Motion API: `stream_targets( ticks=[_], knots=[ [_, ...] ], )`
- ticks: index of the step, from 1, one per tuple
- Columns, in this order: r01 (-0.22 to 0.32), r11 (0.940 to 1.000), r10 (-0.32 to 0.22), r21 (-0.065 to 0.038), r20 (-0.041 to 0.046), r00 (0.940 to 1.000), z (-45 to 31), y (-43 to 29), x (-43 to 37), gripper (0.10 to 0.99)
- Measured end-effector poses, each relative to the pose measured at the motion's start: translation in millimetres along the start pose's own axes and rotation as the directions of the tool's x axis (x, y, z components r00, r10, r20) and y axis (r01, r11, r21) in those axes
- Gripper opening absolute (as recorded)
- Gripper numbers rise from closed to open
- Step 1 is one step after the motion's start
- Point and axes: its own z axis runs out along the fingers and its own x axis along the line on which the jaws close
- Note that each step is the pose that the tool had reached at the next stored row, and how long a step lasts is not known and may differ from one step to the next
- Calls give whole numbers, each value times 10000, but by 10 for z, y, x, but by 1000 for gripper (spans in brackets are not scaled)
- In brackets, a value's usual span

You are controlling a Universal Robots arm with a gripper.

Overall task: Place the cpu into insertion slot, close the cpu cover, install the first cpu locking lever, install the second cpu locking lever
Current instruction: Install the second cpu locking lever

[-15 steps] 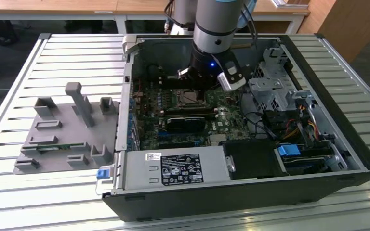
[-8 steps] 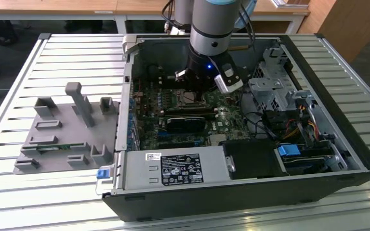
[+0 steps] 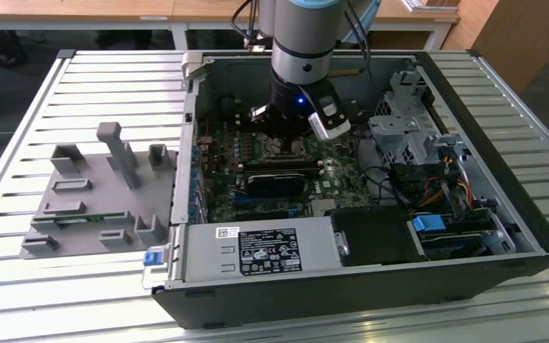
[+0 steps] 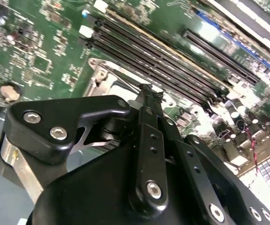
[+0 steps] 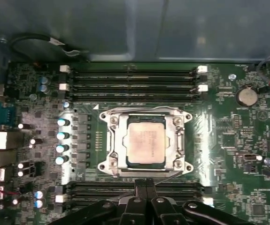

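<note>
In the first wrist view the cpu (image 5: 145,143), a pale silver-beige square, lies flat in the insertion slot (image 5: 145,165) on the green motherboard. The silvery cpu cover (image 5: 117,140) is down around it, and the chip shows through its window. Thin wire levers lie along two opposite sides of the cover (image 5: 144,109). My gripper (image 5: 145,185) is shut with nothing between its black fingers, just off the socket's edge. In the second wrist view the gripper (image 4: 146,91) hovers with its tips beside the socket's metal rim (image 4: 102,77). From outside, the gripper (image 3: 284,139) hangs inside the open computer case.
Black memory slots (image 5: 132,79) run on both sides of the socket. A long black finned block (image 3: 274,182), a power supply (image 3: 255,250) and a drive cage (image 3: 403,136) crowd the case. A grey fixture (image 3: 94,193) sits on the slatted table at the exterior view's left.
</note>
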Motion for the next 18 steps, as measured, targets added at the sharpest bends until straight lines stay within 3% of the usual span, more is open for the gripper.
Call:
stream_targets(
  ticks=[4,10,18],
  knots=[
    [0,10000,0,0,0,10000,25,-4,68,106],
    [2,10000,-2,-12,-1,10000,111,-18,94,106],
    [0,9999,0,-134,-3,10000,107,-91,161,106]
  ],
)
